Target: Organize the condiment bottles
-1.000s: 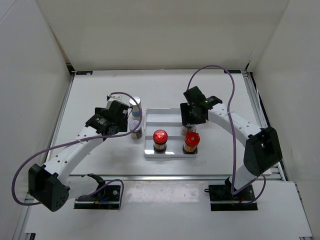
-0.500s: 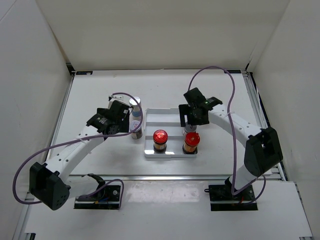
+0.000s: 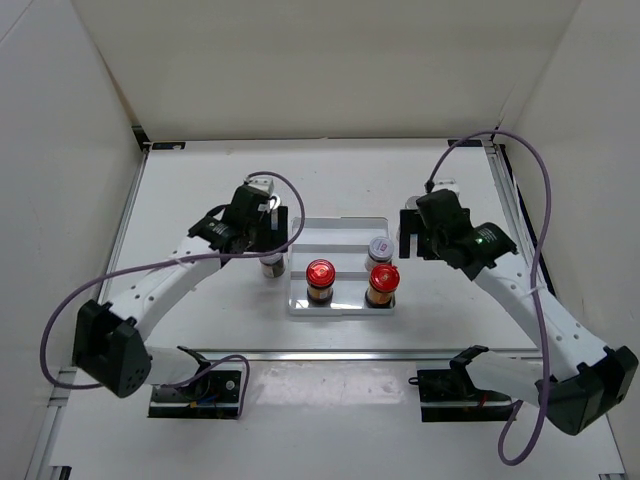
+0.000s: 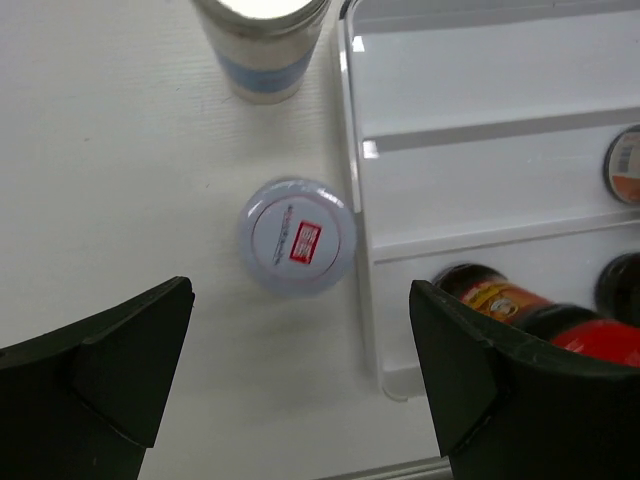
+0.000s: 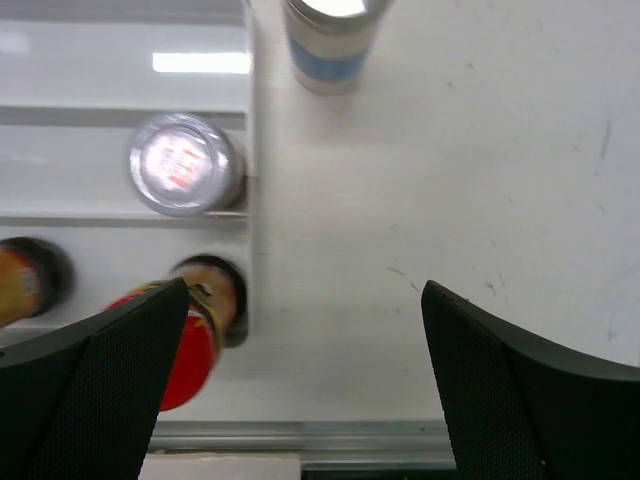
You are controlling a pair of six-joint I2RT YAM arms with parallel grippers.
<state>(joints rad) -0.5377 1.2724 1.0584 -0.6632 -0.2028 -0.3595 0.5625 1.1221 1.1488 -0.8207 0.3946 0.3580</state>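
Half done, I judge: the tray (image 3: 340, 228) holds two red-caps (image 3: 320, 272) in front and one jar (image 3: 378, 248) behind. Outside on the table (image 3: 200, 180) are a second jar (image 4: 297, 236), just beside the tray, and two tall bottles (image 4: 262, 45). Left gripper (image 4: 300, 330) and right gripper (image 5: 305, 360) are wide, empty

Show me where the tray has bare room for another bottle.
Free: the back row of the tray, and its middle row left of the silver-lidded jar. Crowded: the front row, holding two red-capped bottles.
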